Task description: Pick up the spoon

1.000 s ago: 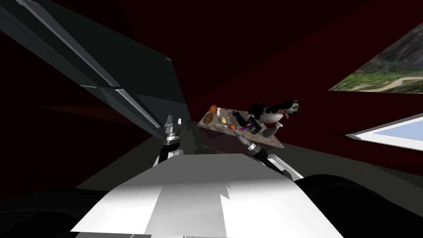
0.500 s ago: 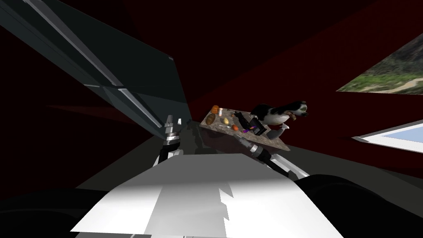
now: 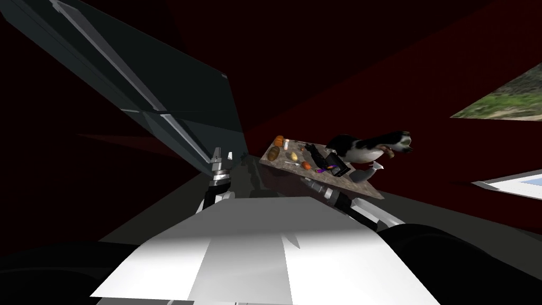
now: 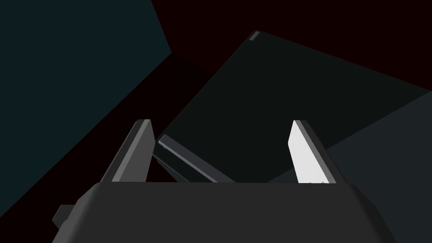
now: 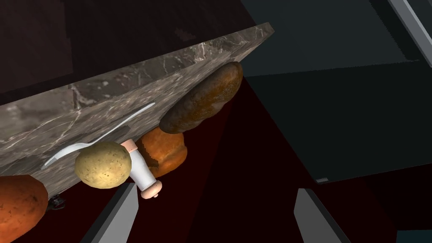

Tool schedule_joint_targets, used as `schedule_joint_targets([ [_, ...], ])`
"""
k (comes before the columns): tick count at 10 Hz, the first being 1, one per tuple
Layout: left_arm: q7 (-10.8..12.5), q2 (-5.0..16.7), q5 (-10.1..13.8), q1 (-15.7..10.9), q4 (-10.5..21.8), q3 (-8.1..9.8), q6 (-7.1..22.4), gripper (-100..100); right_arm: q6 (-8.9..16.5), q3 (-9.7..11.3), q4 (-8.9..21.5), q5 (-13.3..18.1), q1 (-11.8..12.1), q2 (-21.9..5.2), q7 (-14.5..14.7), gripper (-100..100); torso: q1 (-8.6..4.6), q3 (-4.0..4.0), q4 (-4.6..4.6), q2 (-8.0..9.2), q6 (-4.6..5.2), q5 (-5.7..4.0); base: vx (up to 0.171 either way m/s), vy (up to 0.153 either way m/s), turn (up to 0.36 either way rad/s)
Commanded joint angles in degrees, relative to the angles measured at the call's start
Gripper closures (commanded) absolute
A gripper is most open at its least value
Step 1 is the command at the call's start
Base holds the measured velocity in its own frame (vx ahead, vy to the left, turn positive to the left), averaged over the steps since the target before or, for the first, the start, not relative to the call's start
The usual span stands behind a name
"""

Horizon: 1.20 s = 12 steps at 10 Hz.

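Spoon (image 5: 99,136): white, lay flat on table (image 5: 177,69) close to its near edge; bowl end by potato, handle ran toward loaf. Free of both grippers.
Table: marbled grey-brown slab, thick edge; sat right of cabinet, w/ dark red wall (image 3: 423,106) behind.
Potato (image 5: 103,165): yellowish, round, just beside spoon's bowl. Touching or not, couldn't tell.
Bottle (image 5: 141,171): small, white w/ pinkish ends, upright; farther in than potato, next to roll.
Loaf (image 5: 202,98): brown, long, at table's left end; near spoon's handle tip but apart from it.
Roll (image 5: 166,149): orange-brown, at far-left corner, behind loaf.
Orange fruit (image 5: 17,204): round, right of potato, also by near edge.
R gripper (image 5: 215,211): released, blades spread wide w/ nothing between them. Hung just short of table's near edge, low; spoon lay outside the gap between blades, apart from both.
L gripper (image 4: 221,152): released too, blades apart, empty. Held up at robot's left, in front of cabinet, well apart from table.
Cabinet (image 3: 159,100): tall, dark, w/ light grey bar handles; left of table.
Dog (image 3: 365,148): black & white figure, at table's far side, toward right end.
Other bits: black item (image 3: 331,161) & purple item (image 3: 323,170) mid-table, grey item (image 3: 361,175) toward right end. All too small to name.
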Motion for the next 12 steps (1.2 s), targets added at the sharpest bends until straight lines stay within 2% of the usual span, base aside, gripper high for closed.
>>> schedule_joint_targets([
  [1, 0.0, 0.0, 0.0, 0.0, 0.0, 0.0, 0.0, 0, 0.25, -0.08, -0.2, 0.17, 0.36, -1.72, -0.26, -100, 0.0, 0.0, 0.0, 0.0, 0.0, 0.0, 0.027, 0.032, -0.008],
  [2, 0.0, 0.0, 0.0, 0.0, 0.0, 0.0, 0.0, 0, 0.85, 0.35, 0.76, 1.69, 1.81, -3.95, -1.4, -100, -0.11, 0.03, 0.01, 0.05, 0.01, -0.02, 0.061, 0.065, 0.142],
  [3, 0.0, 0.0, 0.0, 0.0, 0.0, 0.0, 0.0, 0, 0.85, 0.35, 0.76, 1.69, 1.81, -5.6, -1.4, -100, -0.03, -0.02, -0.01, -0.04, -0.03, -0.02, 0.055, 0.069, 0.07],
  [4, 0.0, 0.0, 0.0, 0.0, 0.0, 0.0, 0.0, 0, 0.85, 0.35, 0.76, 1.69, 1.81, -6.16, -1.4, -100, -0.01, -0.02, -0.01, -0.03, 0.0, 0.0, 0.018, 0.035, -0.021],
  [5, 0.0, 0.0, 0.0, 0.0, 0.0, 0.0, 0.0, 0, 1.52, 0.83, 1.72, 3.19, 3.25, -8.45, -2.56, -100, -0.1, 0.04, 0.01, 0.07, 0.02, -0.02, 0.043, 0.064, 0.139],
  [6, 0.0, 0.0, 0.0, -0.01, 0.0, 0.0, 0.0, 0, 1.52, 0.83, 1.72, 3.19, 3.25, -10.27, -2.56, -100, -0.03, 0.01, 0.0, 0.01, -0.03, -0.02, 0.053, 0.071, 0.088],
  [7, 0.0, 0.0, 0.0, 0.0, 0.0, 0.0, 0.0, 0, 1.52, 0.83, 1.72, 3.19, 3.25, -10.62, -2.56, -100, -0.01, -0.01, 0.0, -0.01, 0.0, 0.0, 0.025, 0.035, -0.01],
  [8, 0.0, 0.0, 0.0, 0.0, 0.0, 0.0, 0.0, 0, 2.24, 1.35, 2.69, 4.67, 4.65, -12.88, -3.72, -100, -0.1, 0.03, 0.01, 0.06, 0.02, -0.02, 0.046, 0.066, 0.176],
  [9, 0.0, 0.0, 0.0, -0.01, 0.0, 0.0, 0.0, 0, 2.24, 1.35, 2.69, 4.67, 4.65, -14.75, -3.72, -100, -0.02, 0.0, 0.0, 0.01, -0.03, -0.01, 0.05, 0.059, 0.094],
  [10, 0.0, 0.0, 0.0, 0.0, 0.0, 0.0, 0.0, 0, 3.02, 1.91, 3.68, 6.11, 5.98, -16.6, -4.9, -100, -0.04, -0.01, 0.0, -0.01, 0.01, 0.0, 0.064, 0.087, 0.196],
  [12, 0.0, 0.0, 0.0, 0.0, 0.0, 0.0, 0.0, 0, 3.02, 1.91, 3.68, 6.11, 5.98, -19.61, -4.9, -100, 0.01, -0.04, -0.02, -0.07, 0.01, 0.01, 0.052, 0.047, 0.026],
])
